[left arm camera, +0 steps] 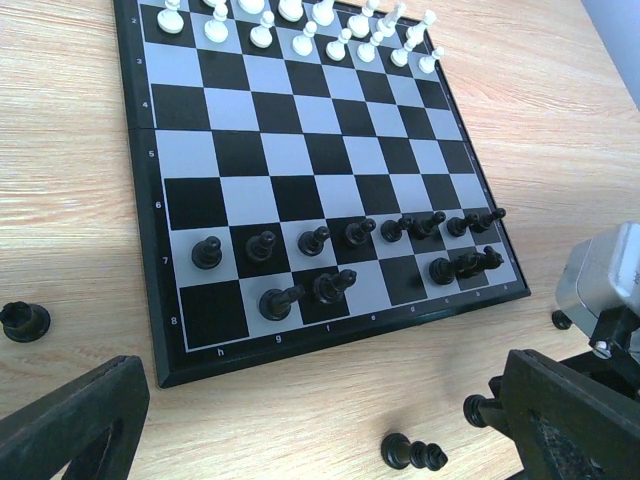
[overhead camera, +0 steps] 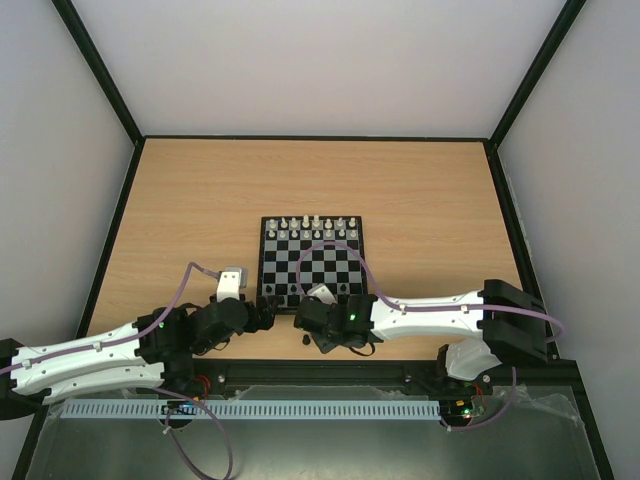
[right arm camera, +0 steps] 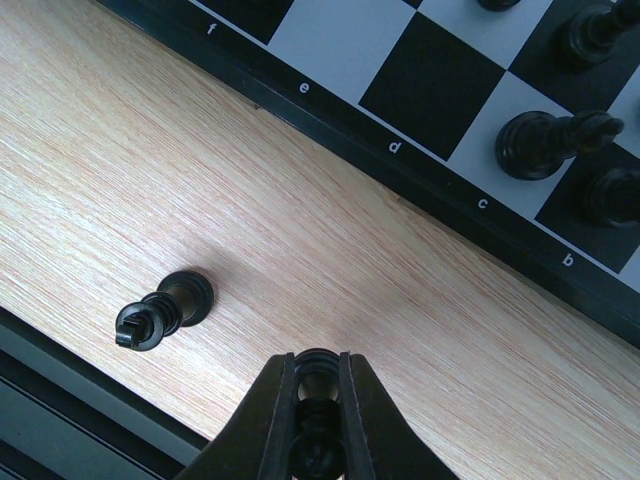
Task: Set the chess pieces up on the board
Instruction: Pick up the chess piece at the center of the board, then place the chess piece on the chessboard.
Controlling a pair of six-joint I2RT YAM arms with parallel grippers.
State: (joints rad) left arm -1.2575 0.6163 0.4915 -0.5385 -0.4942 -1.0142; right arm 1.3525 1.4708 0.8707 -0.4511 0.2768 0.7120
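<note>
The smooth wooden table (overhead camera: pixel 200 200) holds the shiny checked board (overhead camera: pixel 320 265). Just off the board's near edge, the left gripper (left arm camera: pixel 325 400) is spread wide. The right gripper (right arm camera: pixel 318 365) pinches a small black chess piece (right arm camera: pixel 318 378). White pieces (left arm camera: pixel 300 20) stand on the board's far rows. Another knobby black piece (right arm camera: pixel 165 308) stands upright by the near edge.

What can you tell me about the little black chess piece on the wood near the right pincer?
The small glossy black chess piece looks plastic, with a round base, narrow waist and knobbed top. It rests alone on the light wooden table, off the checkered board, near the right pincer, touching nothing else.
</note>
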